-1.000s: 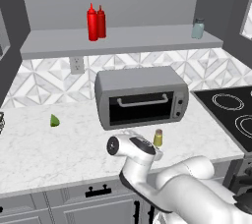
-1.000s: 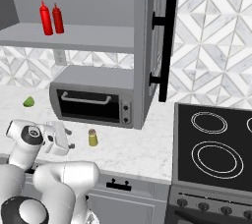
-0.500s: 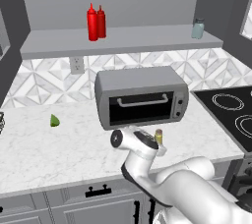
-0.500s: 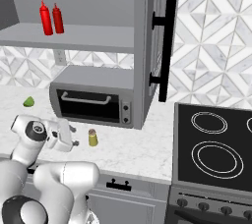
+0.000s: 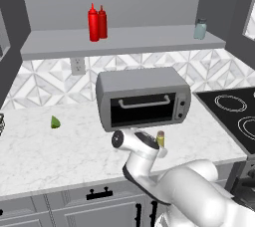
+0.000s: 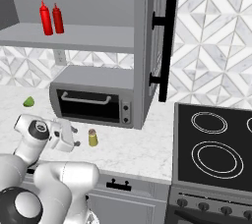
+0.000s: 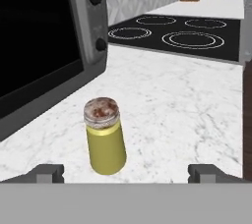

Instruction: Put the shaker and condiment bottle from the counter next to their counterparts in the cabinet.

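Olive-yellow shaker (image 7: 104, 143) upright on the worktop (image 7: 187, 105) before the toaster oven (image 5: 143, 97), no legible label, tool (image 7: 125, 172) open, fingertips (image 7: 47, 172) short of it, untouched

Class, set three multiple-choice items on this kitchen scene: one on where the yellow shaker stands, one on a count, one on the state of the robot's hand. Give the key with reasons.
1. Where does the yellow shaker stand?
A. on the cabinet shelf
B. on the counter in front of the toaster oven
C. on the stove

2. How many red bottles stand on the cabinet shelf?
A. one
B. two
C. three

3. What is the state of the hand?
A. open, with the shaker ahead of its fingers and not gripped
B. shut on the shaker
C. shut on a red bottle

Key: 1 B, it sits upright on the marble counter beside the toaster oven. 2 B, a pair stands side by side. 3 A, the hand view shows the fingertips spread wide, clear of the shaker.
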